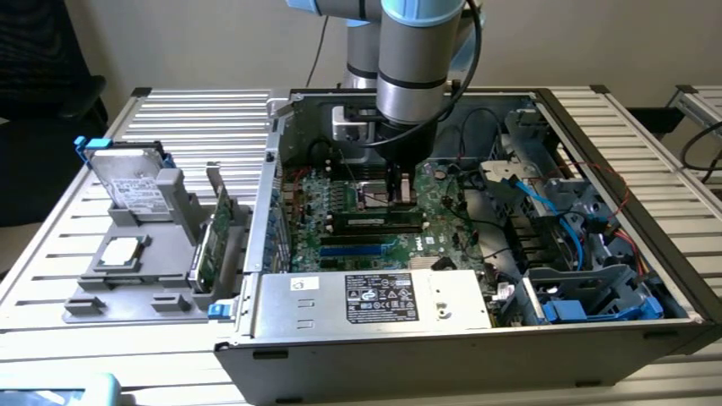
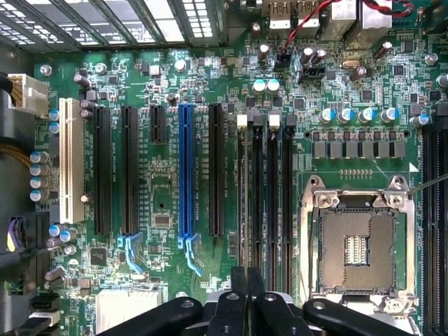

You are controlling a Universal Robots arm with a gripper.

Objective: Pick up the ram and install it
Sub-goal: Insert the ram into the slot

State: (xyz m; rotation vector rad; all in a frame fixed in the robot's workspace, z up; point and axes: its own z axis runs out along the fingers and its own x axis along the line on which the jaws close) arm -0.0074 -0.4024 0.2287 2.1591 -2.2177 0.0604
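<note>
The black gripper hangs low inside an open computer. Its two fingers are pressed together, and nothing is pinched between them. The fingers point down at the big green circuit board.

In the exterior view the ram, a long, thin, dark stick with a pale label, stands on its edge in the board just under the fingertips. I cannot tell if the fingers touch it. In the wrist view the fingers sit over the row of four long black memory slots, and I cannot tell which slot has the stick.

On one side of those slots is a shiny square metal chip socket. On the other side is a long blue slot.

The board lies in a grey metal computer case with its side off. A silver box with a white label sits by the near wall. The silver and blue robot arm comes down from above.

The case rests on a table of metal slats. At the exterior view's left, a grey plastic holder stands on the table. It holds a silver disk drive and a green board on its edge.
</note>
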